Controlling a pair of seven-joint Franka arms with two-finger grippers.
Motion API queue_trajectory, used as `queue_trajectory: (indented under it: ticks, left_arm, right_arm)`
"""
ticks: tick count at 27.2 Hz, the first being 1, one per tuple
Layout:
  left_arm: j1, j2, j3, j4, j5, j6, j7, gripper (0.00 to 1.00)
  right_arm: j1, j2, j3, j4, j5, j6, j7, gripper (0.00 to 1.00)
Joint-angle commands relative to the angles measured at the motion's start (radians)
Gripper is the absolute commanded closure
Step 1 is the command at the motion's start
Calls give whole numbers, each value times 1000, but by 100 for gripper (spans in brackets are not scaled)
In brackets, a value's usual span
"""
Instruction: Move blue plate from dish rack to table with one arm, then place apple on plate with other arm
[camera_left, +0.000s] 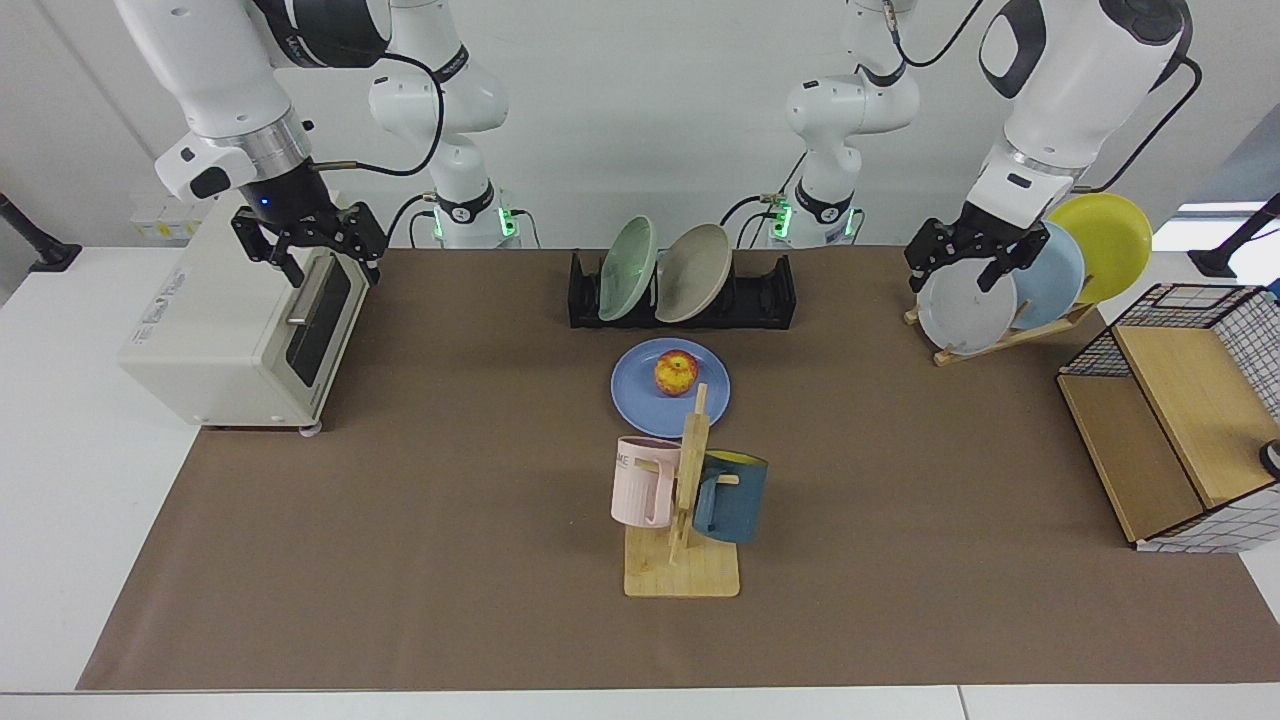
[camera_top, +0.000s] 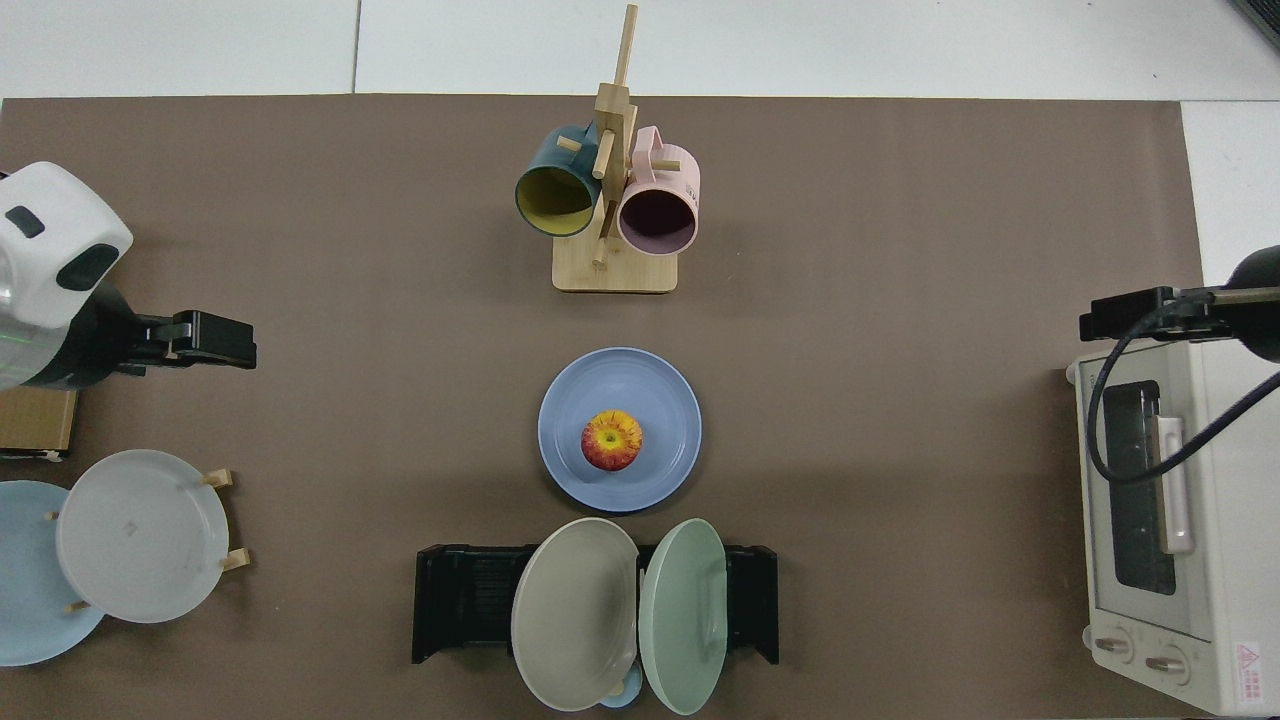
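Round periwinkle-blue matte plate flat on brown-matted table, mid-table, just in front of low black slotted dish rack at back edge; set there as base for fruit

Small red-yellow apple resting on plate centre; task looks complete

Right gripper above white toaster oven at table's end, fingers spread, empty, clear of plate

Left gripper over slanted wooden plate stand at opposite end, fingers apart, holding nothing, parked
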Motion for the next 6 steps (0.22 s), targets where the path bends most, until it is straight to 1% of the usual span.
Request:
queue_trajectory:
  ticks: [1,3,6]
  left_arm:
    - [-11,6,7,12,19,-10,6,0]
    - [-11,6,7,12,17,-13,5,0]
    - [-11,5,7,12,17,-15,5,0]
  right_arm:
    - [-3,11,5,3,11,9,57,0]
    - [-5,12,10,3,-23,15,117,0]
    - [-3,11,12,3,-32,13,140,0]
